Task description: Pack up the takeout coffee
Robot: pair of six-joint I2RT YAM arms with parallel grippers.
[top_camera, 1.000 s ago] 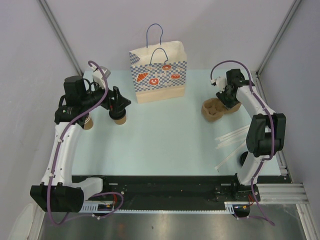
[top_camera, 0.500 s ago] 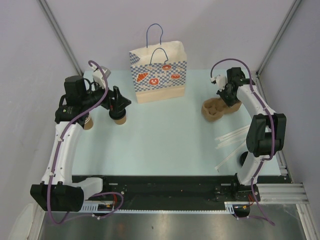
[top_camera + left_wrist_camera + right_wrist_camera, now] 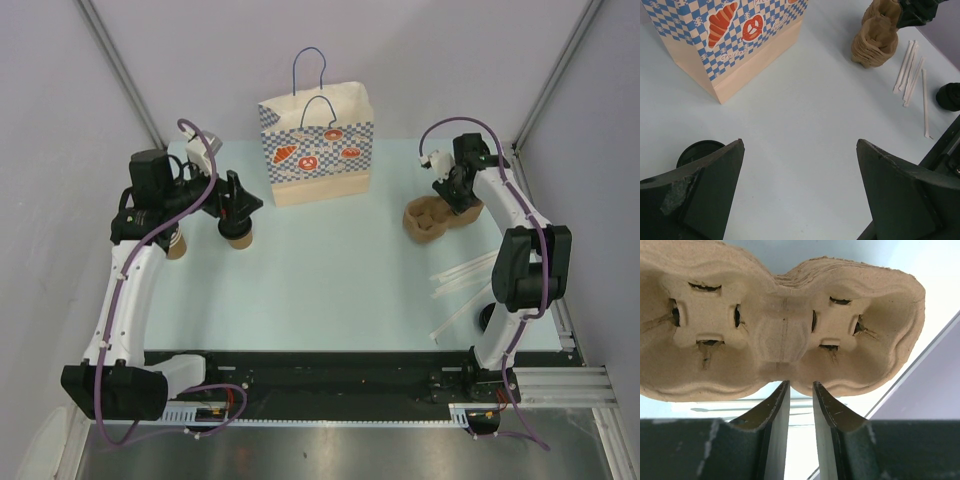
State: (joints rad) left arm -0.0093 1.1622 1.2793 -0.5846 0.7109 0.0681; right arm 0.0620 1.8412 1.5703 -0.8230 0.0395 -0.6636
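The takeout coffee (image 3: 238, 238), a small brown kraft cup with a round black lid (image 3: 699, 151), stands on the left side of the pale blue table (image 3: 330, 270), near the checkered paper bag (image 3: 318, 150) and to its left. The left gripper (image 3: 243, 196) is held high over the table, pointing mostly sideways, fingers spread wide and holding nothing. Across the table, the right gripper (image 3: 800, 383) has its fingers nearly together, with only a slim gap, and its tips at the rim of a stack of moulded cup carriers (image 3: 430, 217). Whether they pinch that rim cannot be told. Compared with a second earlier, the right wrist sits slightly farther back. The coffee, the bag and the left arm are unchanged.
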